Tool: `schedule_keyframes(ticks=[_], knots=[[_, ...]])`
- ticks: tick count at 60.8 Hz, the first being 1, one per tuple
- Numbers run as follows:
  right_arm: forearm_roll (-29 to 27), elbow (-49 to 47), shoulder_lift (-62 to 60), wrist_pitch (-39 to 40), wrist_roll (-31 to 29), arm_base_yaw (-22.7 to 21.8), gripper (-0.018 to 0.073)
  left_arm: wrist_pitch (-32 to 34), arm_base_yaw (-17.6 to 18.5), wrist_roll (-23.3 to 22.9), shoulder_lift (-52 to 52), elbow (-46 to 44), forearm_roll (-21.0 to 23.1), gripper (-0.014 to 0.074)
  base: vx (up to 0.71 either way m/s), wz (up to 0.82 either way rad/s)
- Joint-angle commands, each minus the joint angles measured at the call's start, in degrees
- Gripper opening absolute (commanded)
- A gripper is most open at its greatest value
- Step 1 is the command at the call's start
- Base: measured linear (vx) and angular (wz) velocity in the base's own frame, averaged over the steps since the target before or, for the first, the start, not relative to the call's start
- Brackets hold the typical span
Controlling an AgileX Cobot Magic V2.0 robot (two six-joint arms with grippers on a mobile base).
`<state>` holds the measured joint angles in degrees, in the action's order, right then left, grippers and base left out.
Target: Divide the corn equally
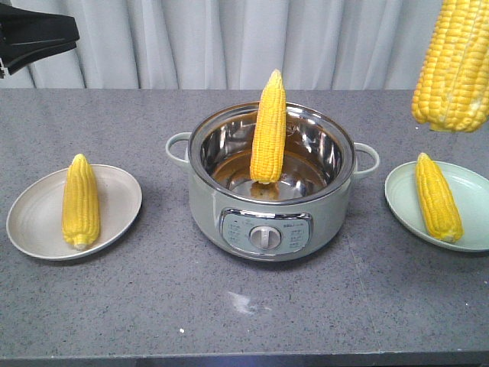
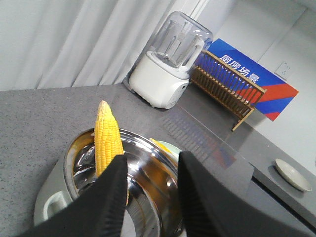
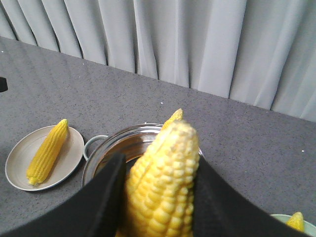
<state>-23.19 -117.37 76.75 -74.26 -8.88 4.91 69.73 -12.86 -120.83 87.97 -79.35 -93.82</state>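
Note:
One corn cob [image 1: 80, 200] lies on the beige plate [image 1: 114, 191] at the left. Another cob [image 1: 269, 128] stands upright, leaning on the far wall inside the steel pot [image 1: 229, 191] in the middle. A third cob [image 1: 438, 197] lies on the pale green plate [image 1: 474, 191] at the right. High above that plate hangs a fourth cob [image 1: 454, 65]; my right gripper [image 3: 158, 163] is shut on it [image 3: 163, 187]. My left gripper [image 2: 150, 165] is open and empty, raised at the upper left [image 1: 75, 37], looking down on the pot's cob [image 2: 107, 138].
A white blender [image 2: 165, 64], a wooden dish rack [image 2: 227, 91] and a small plate [image 2: 294, 174] sit further along the grey counter. A grey curtain hangs behind. The counter's front edge [image 1: 244, 358] runs well below the pot.

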Motion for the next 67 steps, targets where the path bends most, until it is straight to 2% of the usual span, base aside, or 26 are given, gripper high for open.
schedule_keyframes(ticks=[1, 21, 46, 50, 55, 63, 67], knots=[[-0.8, -0.9, -1.3, 0.3, -0.4, -0.4, -0.0004, 8.6, 0.0, -0.6, -2.3, -1.8, 4.8, 0.024, 0.0, 0.0], [-0.8, -0.9, -1.3, 0.3, -0.4, -0.4, -0.0004, 8.6, 0.6, -0.6, -2.5, -1.8, 4.8, 0.0239, 0.0, 0.0], [-0.7, -0.9, -1.3, 0.3, -0.4, -0.4, -0.0004, 8.6, 5.4, -0.6, -6.5, -1.8, 4.9, 0.0239, 0.0, 0.0], [-0.7, -0.9, -1.3, 0.3, -0.4, -0.4, -0.0004, 8.6, 6.4, -0.6, -7.7, -1.8, 6.6, 0.0239, 0.0, 0.0], [-0.7, -0.9, -1.3, 0.3, -0.4, -0.4, -0.0004, 7.9, 7.5, 0.0, -9.2, -1.8, 11.3, 0.0239, 0.0, 0.0], [-0.7, -0.9, -1.3, 0.3, -0.4, -0.4, -0.0004, 4.8, 9.4, 5.9, -11.1, -1.3, 18.2, 0.0239, 0.0, 0.0], [-0.7, -0.9, -1.3, 0.3, -0.4, -0.4, -0.0004, 2.1, 10.6, 9.4, -12.2, -0.9, 19.7, 0.0239, 0.0, 0.0]])
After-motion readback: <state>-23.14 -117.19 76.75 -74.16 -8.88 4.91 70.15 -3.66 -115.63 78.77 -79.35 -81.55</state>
